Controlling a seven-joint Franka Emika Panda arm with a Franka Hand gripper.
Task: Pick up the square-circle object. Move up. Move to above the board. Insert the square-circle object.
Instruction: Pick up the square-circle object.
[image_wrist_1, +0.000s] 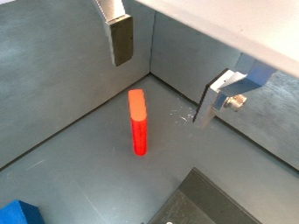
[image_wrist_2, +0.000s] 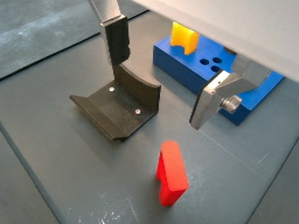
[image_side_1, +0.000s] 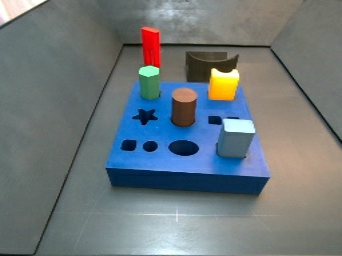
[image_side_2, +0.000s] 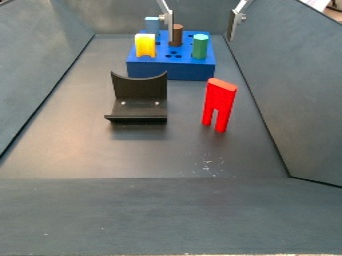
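The square-circle object (image_side_2: 218, 104) is a tall flat red block standing upright on the grey floor, prong legs down, and it shows in both wrist views (image_wrist_1: 138, 122) (image_wrist_2: 172, 171) and at the back in a side view (image_side_1: 150, 47). The blue board (image_side_1: 187, 150) lies apart from it, with star, square and round holes. My gripper (image_wrist_1: 170, 68) (image_wrist_2: 163, 72) hangs open well above the floor with nothing between its fingers; it touches neither the red block nor the board. Only its fingertips (image_side_2: 239, 8) show at the upper edge of a side view.
The dark fixture (image_side_2: 138, 98) (image_wrist_2: 117, 105) stands on the floor between the red block and the left wall. On the board stand a green hexagonal prism (image_side_1: 150, 82), a brown cylinder (image_side_1: 185, 105), a yellow piece (image_side_1: 225, 83) and a grey-blue cube (image_side_1: 237, 137). Grey walls enclose the floor.
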